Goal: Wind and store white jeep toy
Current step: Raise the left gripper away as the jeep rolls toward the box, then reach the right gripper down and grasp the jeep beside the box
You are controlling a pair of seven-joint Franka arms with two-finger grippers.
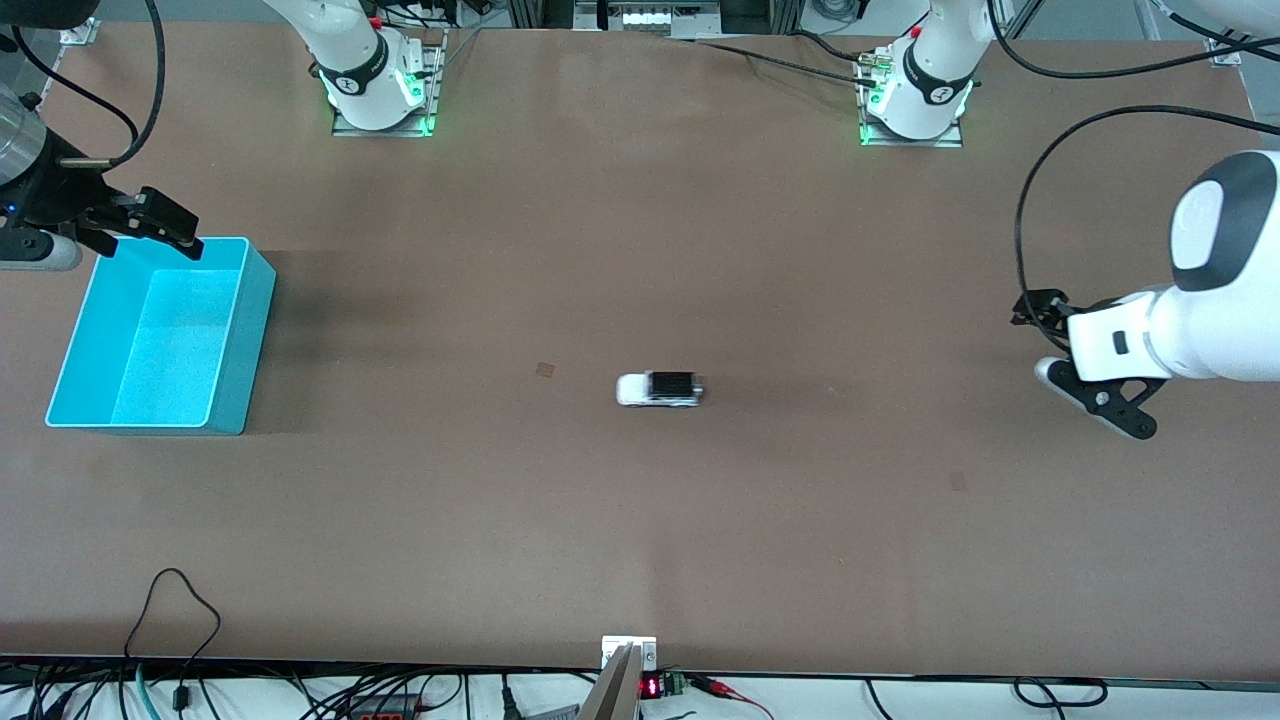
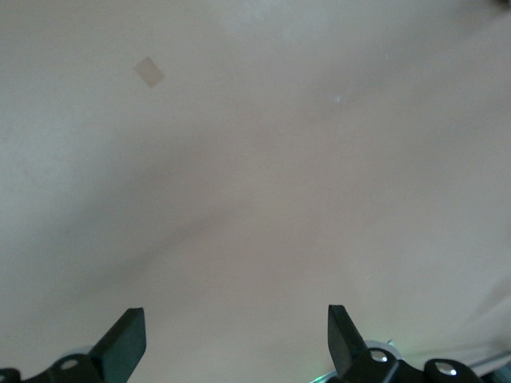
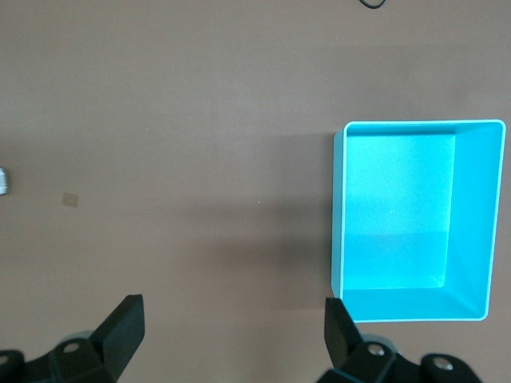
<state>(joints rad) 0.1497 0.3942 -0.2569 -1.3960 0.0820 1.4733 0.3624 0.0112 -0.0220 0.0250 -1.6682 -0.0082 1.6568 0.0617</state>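
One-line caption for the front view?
White jeep toy sits mid-table, empty cyan bin toward the right arm's end, only the right arm waiting.

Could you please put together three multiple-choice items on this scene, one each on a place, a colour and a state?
1. Where is the white jeep toy?
A. On the bare table, mid-table
B. Inside the bin
C. Held in an end effector

2. What colour is the bin?
A. Red
B. Cyan
C. Yellow

3. How do the two end effectors stand?
A. Both shut on the toy
B. One open, one shut
C. Both open and empty

Answers:
1. A: the toy sits on its wheels on the tabletop, apart from the bin and both arms.
2. B: its walls and floor are cyan in the front and right wrist views.
3. C: the left end effector and right end effector show spread fingers with nothing between them.
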